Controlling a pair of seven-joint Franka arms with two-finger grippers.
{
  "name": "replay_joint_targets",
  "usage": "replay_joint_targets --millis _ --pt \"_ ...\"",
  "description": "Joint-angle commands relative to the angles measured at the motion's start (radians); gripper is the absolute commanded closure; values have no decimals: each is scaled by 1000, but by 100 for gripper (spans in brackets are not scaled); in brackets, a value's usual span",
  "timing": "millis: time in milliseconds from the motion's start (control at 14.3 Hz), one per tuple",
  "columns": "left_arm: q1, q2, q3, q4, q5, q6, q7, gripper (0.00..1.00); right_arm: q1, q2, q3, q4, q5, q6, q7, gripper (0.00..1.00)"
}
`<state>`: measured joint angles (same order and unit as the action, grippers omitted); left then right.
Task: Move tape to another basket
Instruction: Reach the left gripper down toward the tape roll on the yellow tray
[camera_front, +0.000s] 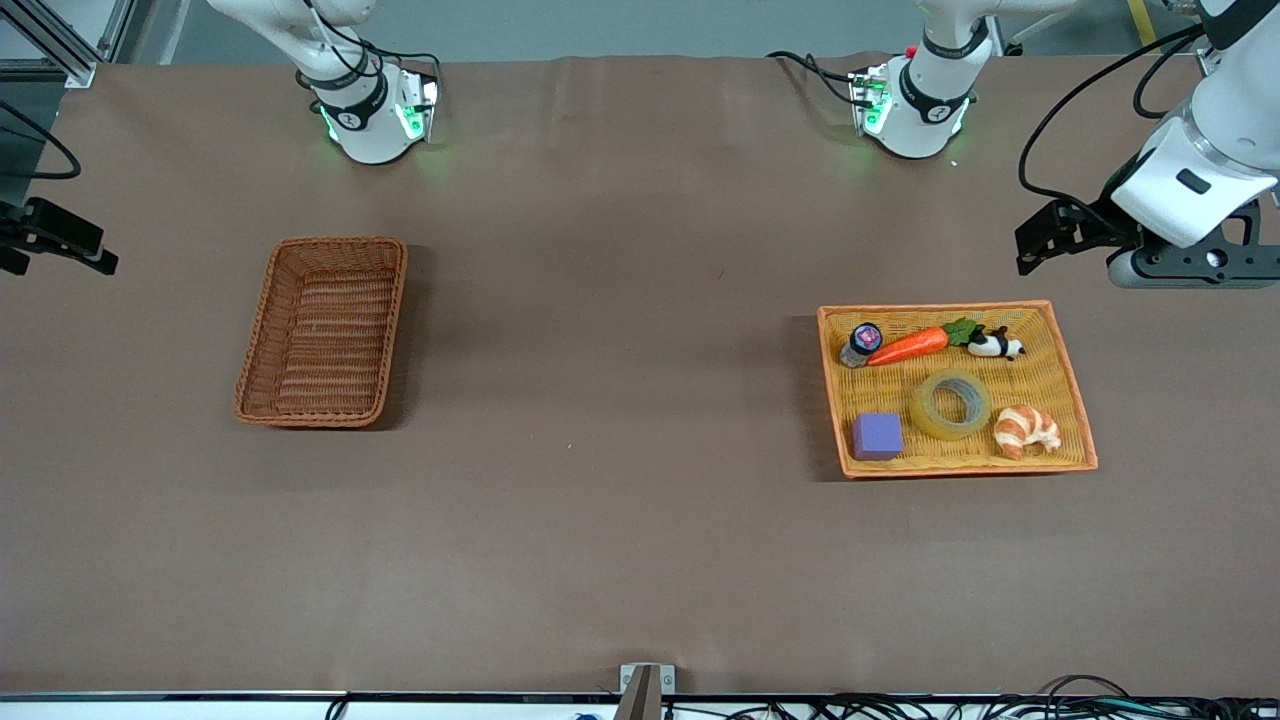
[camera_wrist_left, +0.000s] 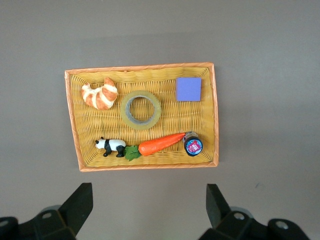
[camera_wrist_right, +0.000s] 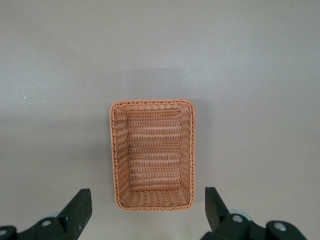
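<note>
The tape (camera_front: 950, 404), a translucent yellowish ring, lies flat in the orange-yellow tray (camera_front: 935, 307) between a croissant and a purple block. It also shows in the left wrist view (camera_wrist_left: 141, 109). The reddish-brown basket (camera_front: 340, 241) stands empty toward the right arm's end of the table, and it shows in the right wrist view (camera_wrist_right: 152, 102). My left gripper (camera_front: 1045, 240) is open and empty, up over bare table beside the tray (camera_wrist_left: 140, 66). My right gripper (camera_front: 95, 250) is open and empty, up over bare table beside the basket.
The tray also holds a croissant (camera_front: 1027, 430), a purple block (camera_front: 877, 436), a toy carrot (camera_front: 915, 345), a panda figure (camera_front: 995, 344) and a small dark-capped jar (camera_front: 861, 343). Brown table lies between basket and tray.
</note>
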<state>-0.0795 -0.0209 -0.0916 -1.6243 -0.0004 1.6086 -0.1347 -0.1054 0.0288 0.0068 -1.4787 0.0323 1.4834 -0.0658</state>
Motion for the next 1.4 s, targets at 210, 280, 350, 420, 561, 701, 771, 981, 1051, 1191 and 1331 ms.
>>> replay_joint_targets --millis 210,280,350,420,561,701,771,981,1051,1191,1331 --pt "-20 47 15 14 31 31 10 0 -2 -6 1 -8 15 5 17 0" --pt "-31 55 3 14 64 100 -8 0 -2 -6 1 -9 14 5 17 0" --pt "-32 59 1 15 65 99 3 0 0 -6 1 -9 15 5 17 0" --pt "-28 56 3 8 66 97 13 0 0 -6 1 -11 14 6 17 0" --pt "-23 68 10 6 56 105 13 0 0 -6 1 -11 14 6 17 0" --pt "-20 73 50 -37 17 109 15 0 -2 -6 1 -12 14 5 17 0" --pt "-20 75 58 -64 14 129 20 0 -2 -6 1 -12 14 6 17 0" --pt "-17 82 75 -239 20 305 35 0 -2 -4 1 -12 14 6 18 0" --pt "-17 85 79 -305 28 380 36 0 -2 -4 1 -12 14 6 18 0" --pt "-17 119 99 -377 30 485 38 0 -4 -3 1 -12 14 6 18 0" --pt "-16 186 116 -382 31 510 79 0 -4 -3 1 -14 14 8 18 0"
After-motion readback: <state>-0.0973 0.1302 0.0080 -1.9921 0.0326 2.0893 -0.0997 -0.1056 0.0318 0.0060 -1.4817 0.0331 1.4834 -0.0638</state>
